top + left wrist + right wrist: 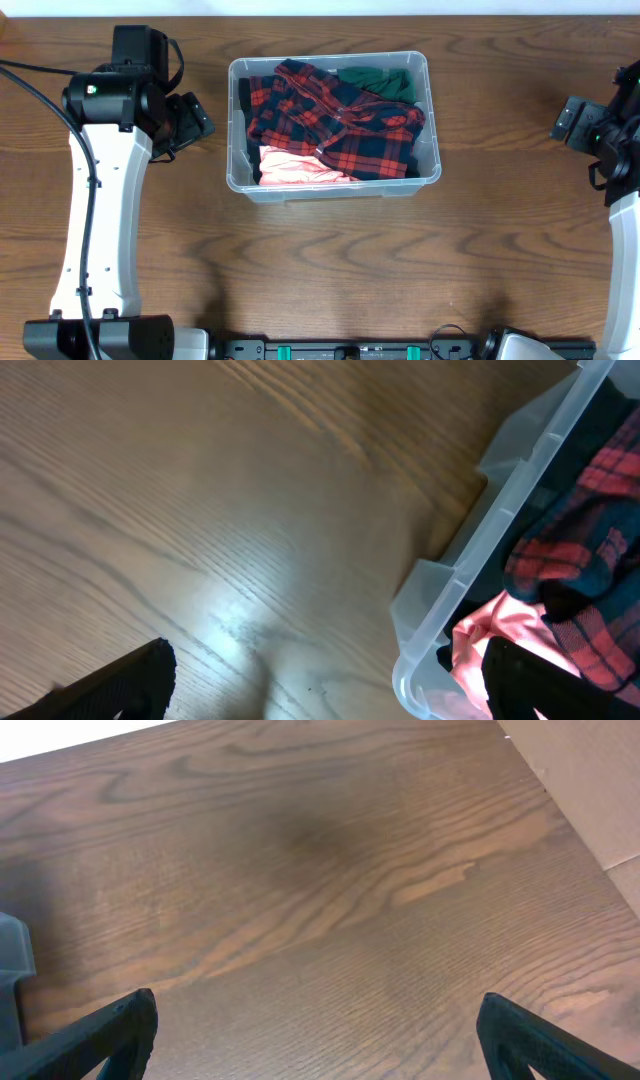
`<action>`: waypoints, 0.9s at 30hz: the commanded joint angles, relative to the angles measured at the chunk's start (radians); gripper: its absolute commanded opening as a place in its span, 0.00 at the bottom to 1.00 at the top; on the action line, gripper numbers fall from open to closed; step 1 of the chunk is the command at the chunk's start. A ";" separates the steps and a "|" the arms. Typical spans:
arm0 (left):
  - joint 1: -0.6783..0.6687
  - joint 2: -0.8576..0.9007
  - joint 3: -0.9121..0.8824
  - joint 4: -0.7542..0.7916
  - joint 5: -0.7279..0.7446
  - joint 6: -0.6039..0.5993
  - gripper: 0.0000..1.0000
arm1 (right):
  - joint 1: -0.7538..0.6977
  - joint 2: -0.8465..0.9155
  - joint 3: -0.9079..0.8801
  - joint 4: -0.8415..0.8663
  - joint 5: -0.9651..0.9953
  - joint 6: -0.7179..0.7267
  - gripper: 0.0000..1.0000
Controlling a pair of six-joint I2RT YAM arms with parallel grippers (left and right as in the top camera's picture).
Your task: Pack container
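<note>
We see a wooden counter (320,260) with the clear container (335,190) standing at its back middle, between the two arms. Inside, a red-and-black plaid cloth (340,125) covers most of it, over a pink cloth (295,168) at the front left and a green cloth (380,80) at the back right. The left gripper (330,700) hangs just beside the container's left wall, jaws wide apart and empty. The right gripper (320,1040) is well apart at the right edge, also spread, over bare wood.
</note>
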 commanded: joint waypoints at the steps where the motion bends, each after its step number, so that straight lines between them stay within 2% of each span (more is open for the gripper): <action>1: 0.003 0.006 0.004 -0.002 -0.016 0.009 0.98 | -0.003 0.002 0.001 -0.001 0.000 0.006 0.99; 19: 0.003 0.006 0.004 -0.002 -0.016 0.009 0.98 | 0.003 0.006 -0.003 -0.002 0.000 0.006 0.99; 23: 0.003 0.006 0.004 -0.002 -0.016 0.009 0.98 | 0.018 -0.065 -0.039 0.008 0.005 0.002 0.99; 27: 0.003 0.006 0.003 -0.002 -0.016 0.009 0.98 | 0.067 -0.207 -0.157 0.109 0.005 0.003 0.99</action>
